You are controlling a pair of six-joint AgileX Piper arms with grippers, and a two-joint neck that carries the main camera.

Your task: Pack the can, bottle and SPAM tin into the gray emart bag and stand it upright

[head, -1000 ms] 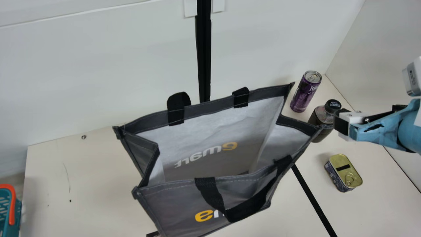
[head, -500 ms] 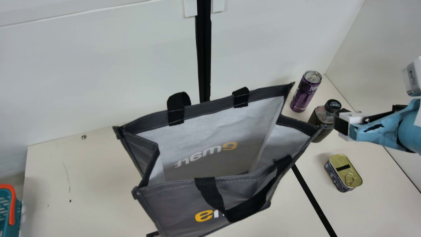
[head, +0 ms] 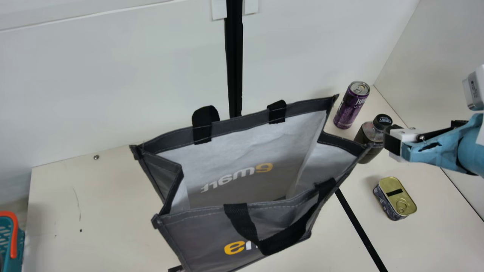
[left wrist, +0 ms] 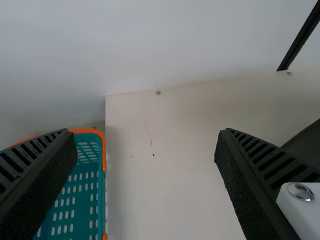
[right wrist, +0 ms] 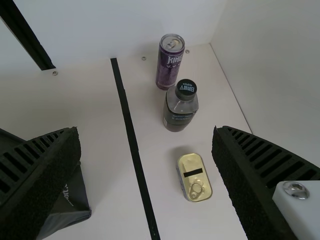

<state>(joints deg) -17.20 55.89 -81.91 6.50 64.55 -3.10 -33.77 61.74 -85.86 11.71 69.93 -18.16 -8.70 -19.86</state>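
Note:
In the main view my right gripper [head: 393, 142] hangs above the table beside the dark bottle [head: 369, 138], partly hiding it. The gray emart bag [head: 245, 166] stands mid-table, mouth open, near handle drooping over its front. Behind its right corner is the upright purple can [head: 351, 105]; the SPAM tin [head: 395, 198] lies to the right, gold lid up. In the right wrist view that gripper [right wrist: 146, 182] is open and empty, with the can [right wrist: 169, 64], bottle [right wrist: 180, 107] and tin [right wrist: 194, 177] beyond. My left gripper [left wrist: 142, 185] stands open over bare table, nothing between its fingers.
A teal basket [head: 6, 238] with an orange rim is at the far left. White walls rise behind and at the right. A small dark piece [head: 176, 269] pokes out below the bag's left edge; I cannot tell what it is.

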